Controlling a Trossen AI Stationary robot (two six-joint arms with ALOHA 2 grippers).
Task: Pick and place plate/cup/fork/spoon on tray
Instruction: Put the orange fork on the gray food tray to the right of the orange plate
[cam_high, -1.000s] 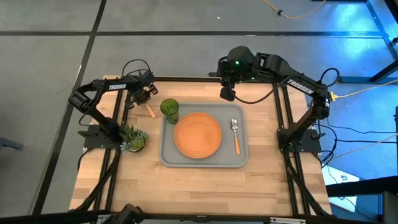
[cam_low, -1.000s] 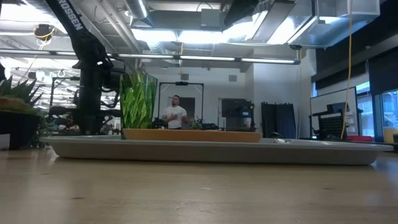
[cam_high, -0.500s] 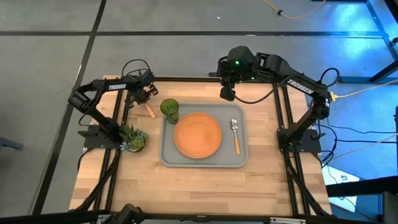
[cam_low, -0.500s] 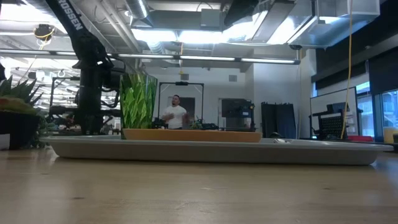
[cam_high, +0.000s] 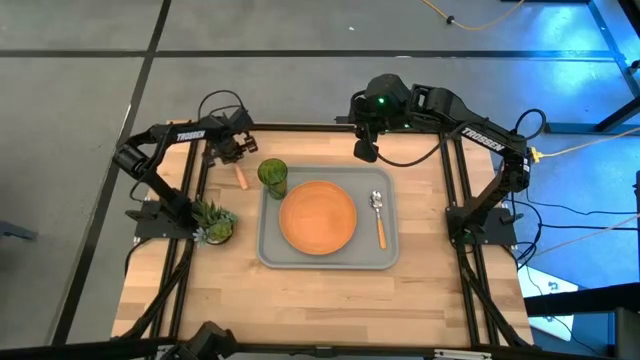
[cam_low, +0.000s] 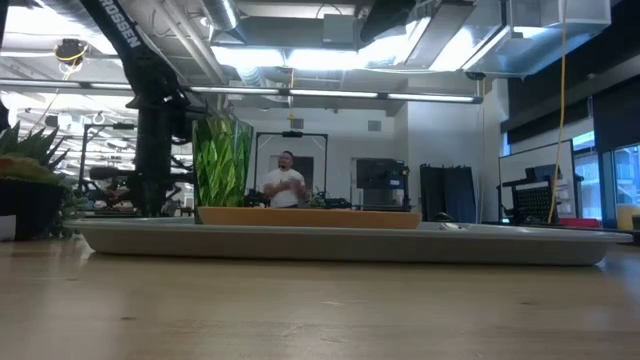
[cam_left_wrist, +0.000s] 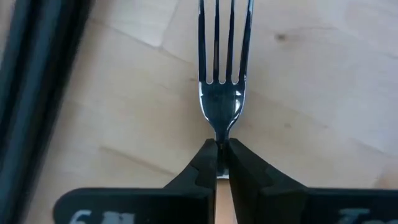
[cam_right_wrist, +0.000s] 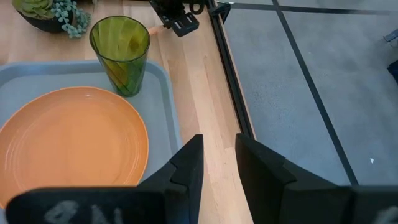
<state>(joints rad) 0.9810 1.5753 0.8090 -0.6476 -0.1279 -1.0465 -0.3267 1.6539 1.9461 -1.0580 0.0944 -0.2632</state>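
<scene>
With the left end effector (cam_left_wrist: 222, 163) clamped on the fork (cam_left_wrist: 222, 74), a level lift toward the tray (cam_high: 270, 250) is advised.

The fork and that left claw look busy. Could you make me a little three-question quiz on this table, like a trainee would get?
1. True or false: the spoon lies on the tray.
2. What does the left gripper clamp?
A. the cup
B. the fork
C. the plate
3. Fill in: the fork lies on the wooden ____, not yet on the tray.

Key
1. True; it lies beside the plate.
2. B; the fingers pinch the fork's neck, while the right gripper hangs open over the tray's far edge.
3. table.
</scene>
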